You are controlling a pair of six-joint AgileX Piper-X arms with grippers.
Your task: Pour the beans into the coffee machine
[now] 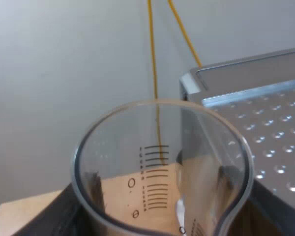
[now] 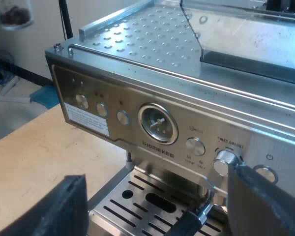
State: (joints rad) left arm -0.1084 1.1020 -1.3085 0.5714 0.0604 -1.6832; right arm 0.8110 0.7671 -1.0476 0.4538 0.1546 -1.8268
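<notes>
- The glass (image 1: pixel 160 167) is gripped by the left gripper (image 1: pixel 157 206); its dark fingers (image 1: pixel 61 216) are seen closed against the two sides of the glass.
- The glass is held above the desk (image 1: pixel 19 211), just beside a corner of the machine (image 1: pixel 265 128), with its rim close to the dimpled top.
- From the right wrist, the glass (image 2: pixel 14 14) is seen off past the machine's corner, with dark beans (image 2: pixel 12 17) lying in its bottom.
- The right gripper (image 2: pixel 155 194) is held before the machine's front, its fingers (image 2: pixel 54 209) set wide apart with a dark handle seen between them, not yet gripped.
- On the front panel a round gauge (image 2: pixel 158 123) and a knob (image 2: pixel 225 161) are seen, and the drip tray (image 2: pixel 137 206) lies below them.
- A metal part with a dark handle, apparently the holder (image 2: pixel 199 214), is seen over the drip tray, near the right gripper; whether it is locked in cannot be told.
</notes>
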